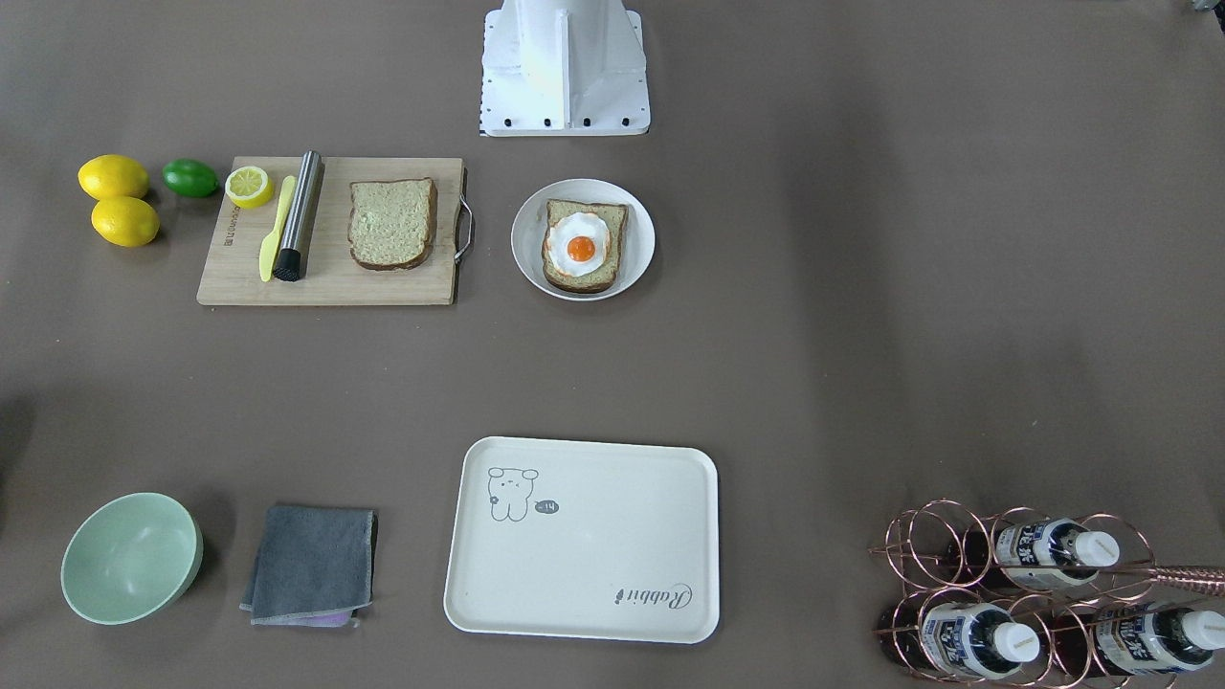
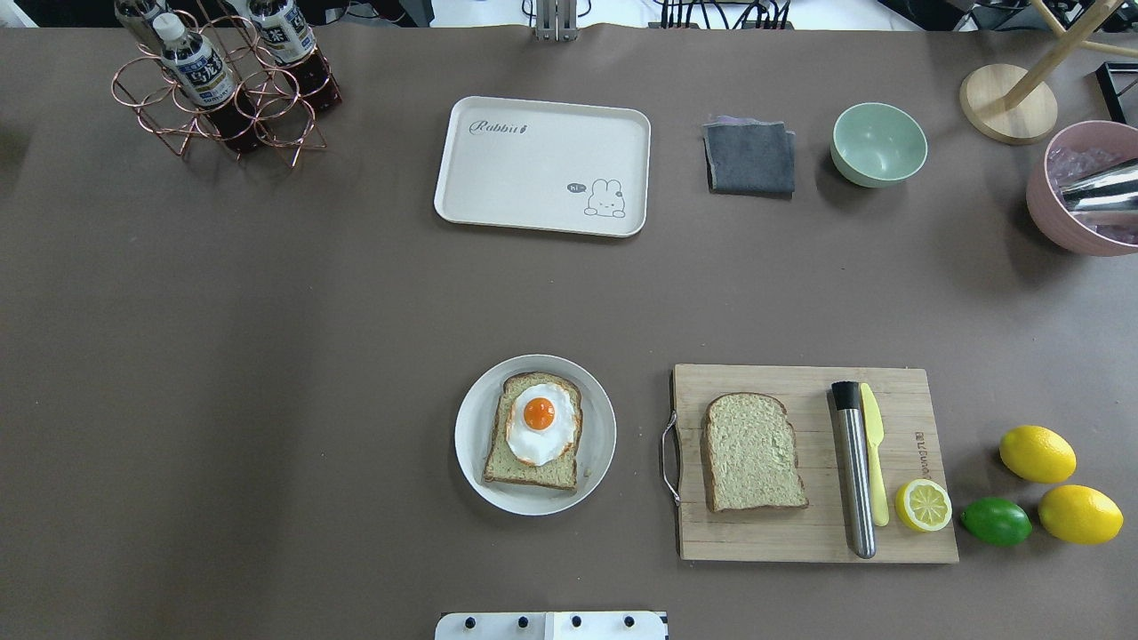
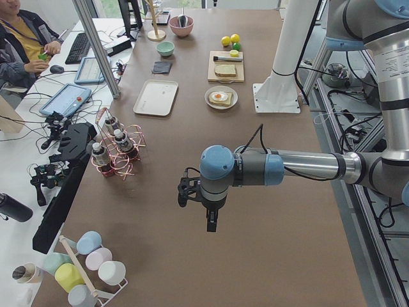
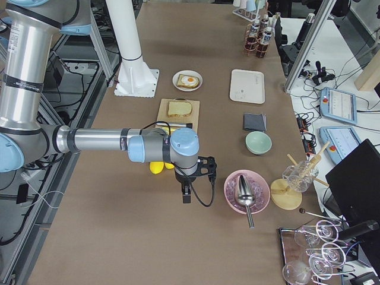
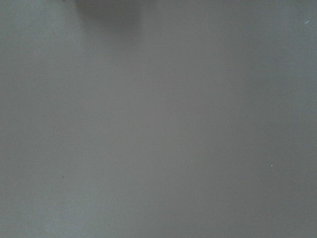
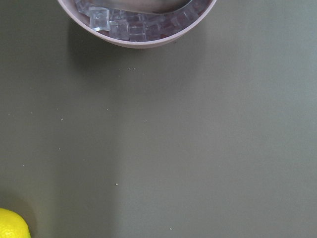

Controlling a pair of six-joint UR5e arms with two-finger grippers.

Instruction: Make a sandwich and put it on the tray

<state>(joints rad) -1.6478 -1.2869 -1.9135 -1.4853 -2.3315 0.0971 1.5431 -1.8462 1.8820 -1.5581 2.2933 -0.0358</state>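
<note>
One bread slice (image 1: 612, 273) topped with the fried egg (image 1: 579, 247) lies on a round white plate (image 1: 528, 239) near the robot base. A second bread slice (image 1: 391, 223) lies on the bamboo cutting board (image 1: 325, 282). The cream tray (image 1: 593, 545) stands bare on the far side of the table from the robot. The left gripper (image 3: 209, 224) hangs over bare table far from the food. The right gripper (image 4: 186, 196) hangs near the pink bowl (image 4: 246, 191). Both show only in side views, so I cannot tell whether they are open or shut.
On the board lie a steel cylinder (image 1: 299, 215), a yellow knife (image 1: 277, 230) and a half lemon (image 1: 249, 186). Two lemons (image 1: 113, 177) and a lime (image 1: 190, 177) lie beside it. A green bowl (image 1: 131, 557), a grey cloth (image 1: 311, 565) and a bottle rack (image 1: 1034, 593) flank the tray.
</note>
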